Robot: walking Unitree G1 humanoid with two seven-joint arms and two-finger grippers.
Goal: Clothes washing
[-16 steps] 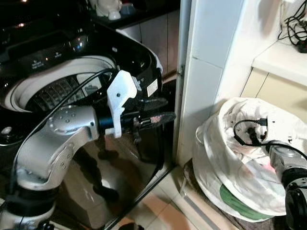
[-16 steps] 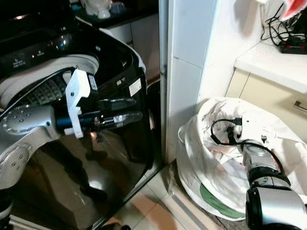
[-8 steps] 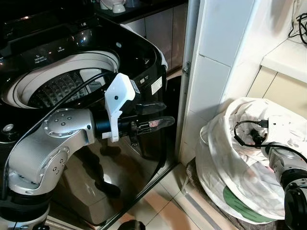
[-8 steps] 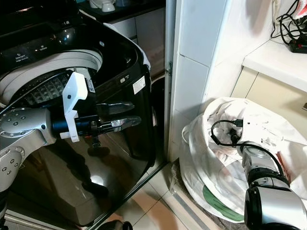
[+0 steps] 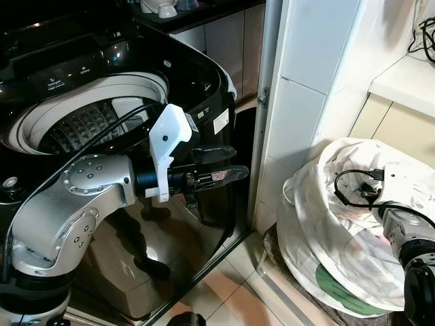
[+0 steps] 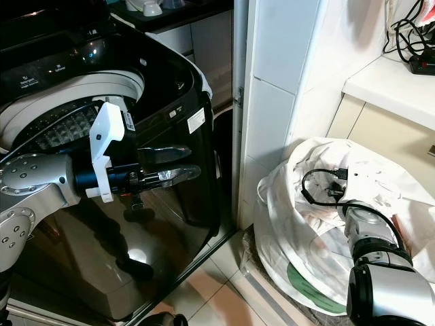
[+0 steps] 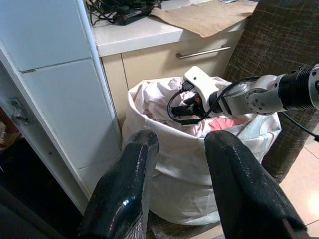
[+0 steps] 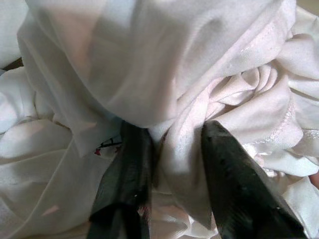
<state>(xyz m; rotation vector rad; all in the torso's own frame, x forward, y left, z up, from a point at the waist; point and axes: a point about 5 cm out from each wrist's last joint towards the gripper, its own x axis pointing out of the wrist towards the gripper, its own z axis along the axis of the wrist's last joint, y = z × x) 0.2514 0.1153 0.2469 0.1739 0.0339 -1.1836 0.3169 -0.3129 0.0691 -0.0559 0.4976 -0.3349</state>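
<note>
**A:** Where's your laundry? In the white bag (image 5: 340,238) just beside the washer (image 5: 81,122), on the washer's open-door side. Pale clothes (image 8: 199,99) bunched inside, none visible in the drum (image 5: 75,129).

**B:** So which step are you on?

**A:** Picking the first load out, by my reading. Your right claw (image 8: 169,164) is down in the bag, fingers (image 8: 124,174) parted with a fold of white cloth between them. Not clenched on it; I'd call it released, about to bite.

**B:** Next move?

**A:** You'd need to pinch that fold, lift clear of the bag's rim, then swing toward the washer's mouth. Loose cloth may drag neighbours up with it.

**B:** And your left arm?

**A:** Bent across the washer's front, forearm level, left claw (image 5: 221,166) pointing away from the washer toward the bag. Fingers apart, holding nothing. Right arm reaches down, wrist buried in the bag's top.
</note>
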